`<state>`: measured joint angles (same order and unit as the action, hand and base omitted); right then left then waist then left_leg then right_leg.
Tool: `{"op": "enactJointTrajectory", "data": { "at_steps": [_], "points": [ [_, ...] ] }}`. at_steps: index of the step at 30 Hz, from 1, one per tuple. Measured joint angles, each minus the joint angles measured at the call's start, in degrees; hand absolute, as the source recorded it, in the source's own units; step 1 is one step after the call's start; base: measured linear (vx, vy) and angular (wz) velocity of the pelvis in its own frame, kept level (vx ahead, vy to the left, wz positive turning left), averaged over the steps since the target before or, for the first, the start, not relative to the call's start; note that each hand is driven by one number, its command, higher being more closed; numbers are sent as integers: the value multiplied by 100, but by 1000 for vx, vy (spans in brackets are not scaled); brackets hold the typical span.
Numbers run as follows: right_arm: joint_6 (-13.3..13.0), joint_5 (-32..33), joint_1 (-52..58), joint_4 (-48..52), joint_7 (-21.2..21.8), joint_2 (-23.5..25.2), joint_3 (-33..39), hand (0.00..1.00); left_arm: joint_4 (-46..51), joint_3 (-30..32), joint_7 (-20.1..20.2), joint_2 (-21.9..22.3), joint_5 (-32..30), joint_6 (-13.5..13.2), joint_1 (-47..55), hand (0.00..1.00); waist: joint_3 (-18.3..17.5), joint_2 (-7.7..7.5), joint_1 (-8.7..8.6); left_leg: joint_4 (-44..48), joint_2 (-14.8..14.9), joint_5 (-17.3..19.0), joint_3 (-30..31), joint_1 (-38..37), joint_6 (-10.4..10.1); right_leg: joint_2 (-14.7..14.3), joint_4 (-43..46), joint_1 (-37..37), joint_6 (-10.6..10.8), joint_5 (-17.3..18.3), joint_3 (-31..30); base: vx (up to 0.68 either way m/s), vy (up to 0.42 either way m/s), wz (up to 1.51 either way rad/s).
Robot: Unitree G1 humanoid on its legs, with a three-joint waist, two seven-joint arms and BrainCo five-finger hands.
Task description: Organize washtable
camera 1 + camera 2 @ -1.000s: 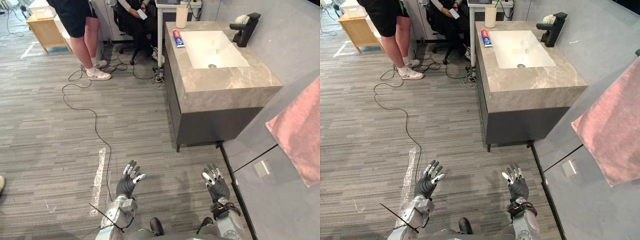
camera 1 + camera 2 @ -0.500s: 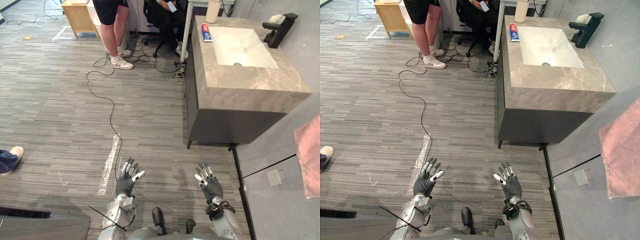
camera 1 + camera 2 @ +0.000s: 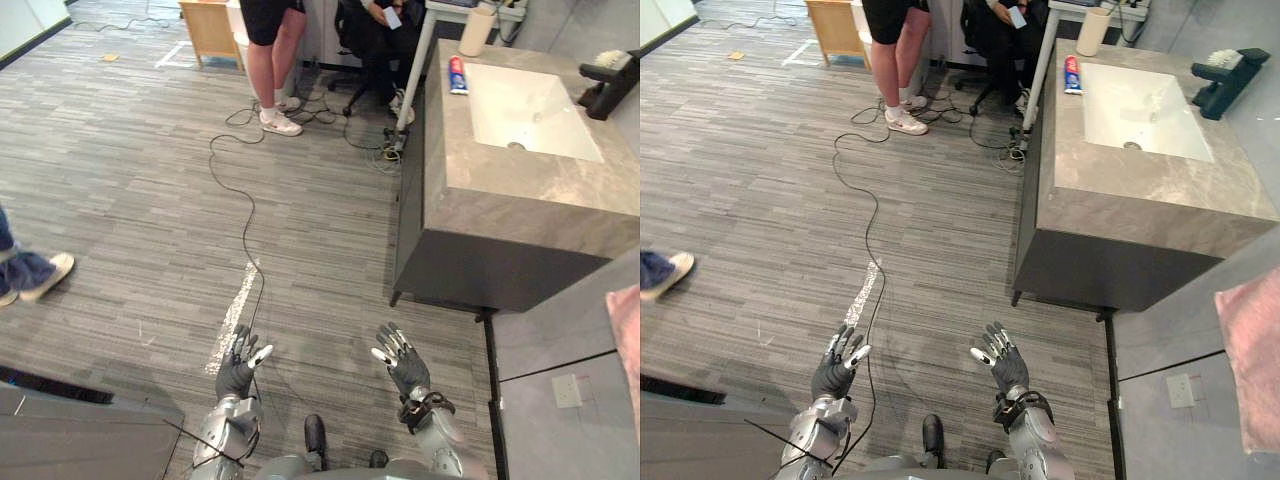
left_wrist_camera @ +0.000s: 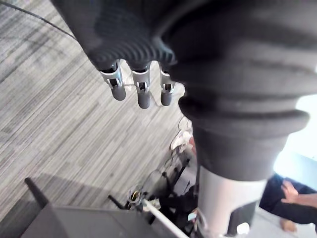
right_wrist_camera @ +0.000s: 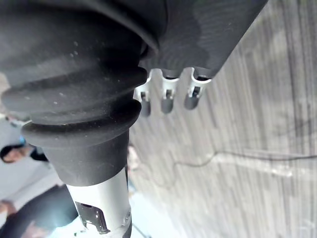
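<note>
Hands: my left hand (image 3: 238, 368) and my right hand (image 3: 403, 364) hover low over the grey floor (image 3: 130, 200), fingers straight and spread, holding nothing.
Washtable (image 3: 520, 195): ahead on my right, well apart from both hands.
Sink (image 3: 525, 100): white, set in its stone top.
Countertop items: toothpaste tube (image 3: 457, 74) beside the sink's left rim; cup (image 3: 476, 30) just beyond it; black faucet (image 3: 610, 85) on the sink's right side.

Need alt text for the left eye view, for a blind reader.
The left hand and right hand are open and empty above the grey floor, apart from the washtable at upper right. A toothpaste tube and a cup rest beside its white sink; a person stands beyond.
</note>
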<state>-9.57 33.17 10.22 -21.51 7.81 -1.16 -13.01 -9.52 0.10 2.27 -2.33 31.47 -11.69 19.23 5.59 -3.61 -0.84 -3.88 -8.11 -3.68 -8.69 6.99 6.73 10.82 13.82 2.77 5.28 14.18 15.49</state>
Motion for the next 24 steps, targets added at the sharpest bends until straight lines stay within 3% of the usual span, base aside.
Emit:
{"op": "enactJointTrajectory", "data": {
  "at_steps": [1, 2, 3, 4, 6, 8, 9, 10, 11, 12, 14, 15, 17, 18, 19, 20, 21, 23, 24],
  "points": [
    [0, 0, 6, 4, 0, -13, -15, 0, 50, 0, -2, 6, -16, -1, -1, 0, 41, -31, -17, 111, -11, 121, 15, 38, 34, 67, 294, 29, -12, 43, 39, 204, 111, 69],
    [14, 0, 15, -5, -4, -89, -150, 0, 39, 13, -45, 40, -31, 0, 11, 0, 97, -13, 34, 218, -65, 222, 137, -31, 169, 173, 1211, 330, -192, -5, -47, 130, 54, 36],
    [14, 0, 16, 19, -2, -114, -217, 0, 41, 12, -86, 41, -44, -1, 38, 0, 116, 31, 28, 261, -60, 269, 230, -96, 235, 206, 1734, 508, -408, -135, -122, 187, 117, 51],
    [8, 0, 38, 78, 1, -171, -327, 0, 44, 3, -120, 31, -68, -7, 59, 0, 185, 98, -58, 347, -29, 387, 434, -308, 388, 170, 2709, 873, -768, -310, -333, 216, 114, 64],
    [10, -1, 73, 84, 22, -126, -436, 0, 38, 7, -135, -6, -67, -12, 57, 0, 247, 202, -143, 561, 62, 657, 667, -517, 415, -151, 3128, 1276, -678, -5, -542, 328, 139, 54],
    [11, 2, 110, 236, 41, -143, -525, 0, -34, -106, -133, -129, -66, -20, -1, 0, 267, 243, -202, 575, 89, 922, 864, -802, 281, -625, 2562, 1906, -591, 46, -642, 387, 152, 40],
    [10, 3, 114, 280, 42, -154, -513, 0, -71, -154, -133, -147, -66, -20, -31, 0, 279, 263, -252, 587, 94, 1077, 869, -854, 255, -719, 2244, 2039, -522, -5, -657, 377, 115, 43],
    [9, 3, 120, 285, 39, -153, -480, 0, -198, -233, -131, -215, -68, -20, -67, 0, 300, 278, -352, 637, 146, 1518, 634, -1012, -55, -820, 1342, 2190, -233, -307, -672, 439, 86, 62],
    [1, 3, 190, 353, 37, -126, -474, 0, -335, -291, -126, -240, -75, -20, -154, 0, 354, 299, -505, 706, 150, 1532, 452, -1178, -31, -875, 348, 2209, 35, -813, -562, 478, 82, 62],
    [7, 2, 243, 385, 31, -151, -456, 0, -389, -327, -126, -229, -76, -9, -201, 0, 356, 282, -509, 632, 35, 1523, 547, -1357, 65, -865, -28, 2258, 150, -1063, -525, 557, 86, 57],
    [37, -6, 353, 539, 22, -161, -429, 0, -413, -471, -123, -229, -80, -8, -316, 0, 384, 283, -598, 427, -169, 1683, 759, -1861, 177, -904, -300, 2625, -203, -1511, -243, 626, 104, 49],
    [70, -6, 348, 541, 18, -161, -409, 0, -413, -496, -121, -229, -82, -8, -344, 0, 382, 292, -655, 424, -190, 1765, 850, -1955, 60, -960, -286, 2726, -375, -1616, -115, 662, 107, 57],
    [126, -63, 449, 751, -1, -167, -360, 0, -428, -726, -118, -147, -83, -5, -348, 0, 316, 440, -703, 767, -231, 1932, 906, -2190, -240, -1414, -209, 2827, -1245, -2098, 417, 744, 135, 49],
    [126, -76, 483, 819, 0, -179, -356, 0, -430, -798, -115, -116, -82, -4, -306, 0, 262, 493, -767, 975, -253, 2003, 884, -2197, -366, -1519, -209, 2769, -1516, -2194, 592, 857, 133, 52],
    [120, -119, 587, 961, -4, -211, -329, 0, -499, -888, -102, -80, -85, -1, -261, 0, 167, 474, -839, 1717, -448, 2053, 724, -2160, -506, -1633, -369, 2492, -2172, -2363, 682, 859, 119, -20],
    [175, -129, 295, 832, -23, -360, -261, 0, -689, -902, -117, 170, -81, 38, -331, 0, 184, 914, -741, 2859, -158, 1812, 347, -1697, -1089, -1866, -225, 2350, -2138, -1976, 541, 985, 165, -55],
    [191, -130, 119, 821, -38, -357, -275, 0, -692, -896, -116, 209, -65, 34, -319, 0, 190, 952, -766, 3979, 61, 1590, 37, -1218, -1570, -1901, -129, 2226, -2021, -1822, 331, 896, 144, -91],
    [152, -119, -67, 830, -87, -309, -279, 0, -828, -843, -125, 114, -16, 20, -529, 0, 237, 891, -672, 6178, 908, 1512, -704, -604, -1600, -1993, -331, 1351, -1738, -1595, -69, 695, 76, -62],
    [105, -119, -86, 833, -122, -286, -279, 0, -814, -835, -124, 113, 3, 2, -529, 0, 244, 869, -606, 6531, 1156, 1525, -880, -518, -1578, -2026, -494, 1043, -1701, -1574, -242, 520, 60, -86]
  ]
}}
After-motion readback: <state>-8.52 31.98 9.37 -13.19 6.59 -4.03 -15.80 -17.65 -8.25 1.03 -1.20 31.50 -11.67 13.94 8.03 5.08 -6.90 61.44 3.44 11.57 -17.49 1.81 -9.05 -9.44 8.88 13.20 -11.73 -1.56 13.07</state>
